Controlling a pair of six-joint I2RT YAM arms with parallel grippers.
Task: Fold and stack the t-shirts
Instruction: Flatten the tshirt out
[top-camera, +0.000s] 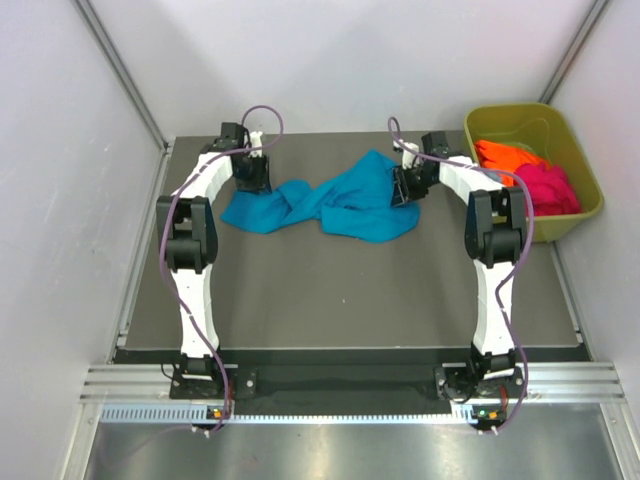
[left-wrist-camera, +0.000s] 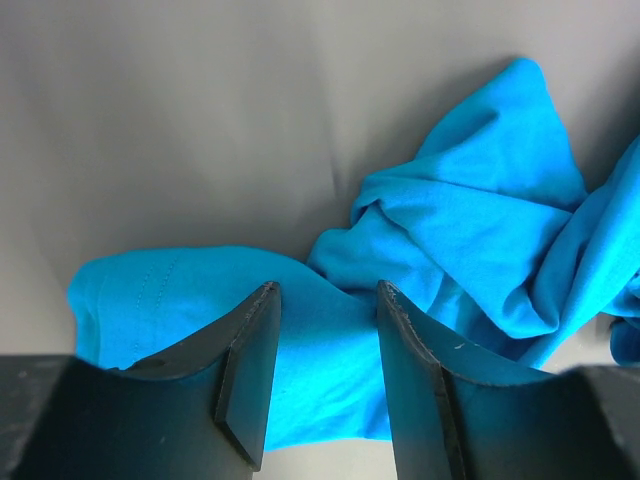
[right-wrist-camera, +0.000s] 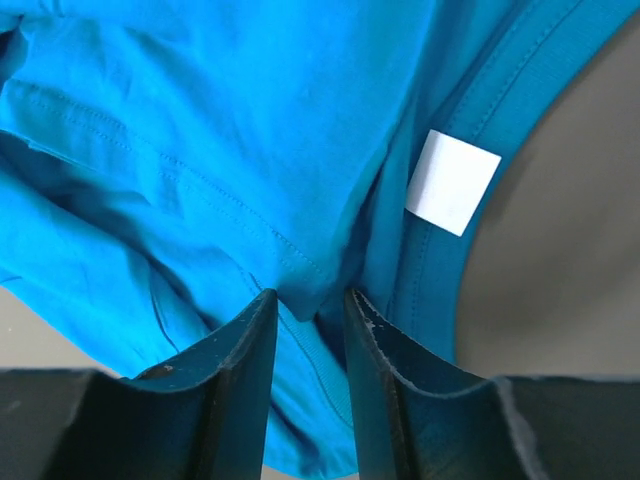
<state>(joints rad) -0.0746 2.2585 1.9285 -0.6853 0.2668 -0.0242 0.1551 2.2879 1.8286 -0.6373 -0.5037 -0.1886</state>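
The teal-blue t-shirt (top-camera: 340, 205) lies crumpled across the back middle of the table. My left gripper (top-camera: 253, 178) is at its left end. In the left wrist view the gripper (left-wrist-camera: 325, 290) is open, its jaws straddling a flat part of the shirt (left-wrist-camera: 470, 230). My right gripper (top-camera: 405, 188) is at the shirt's right end. In the right wrist view it (right-wrist-camera: 305, 295) is closing on a fold of the shirt (right-wrist-camera: 200, 130) by the collar, next to the white neck label (right-wrist-camera: 452, 182). An orange shirt (top-camera: 505, 155) and a magenta-pink shirt (top-camera: 548, 188) lie in the tub.
The olive-green plastic tub (top-camera: 515, 108) stands at the back right corner, close to my right arm. White walls enclose the table on three sides. The dark table top (top-camera: 340, 290) stretches from the shirt to the near edge.
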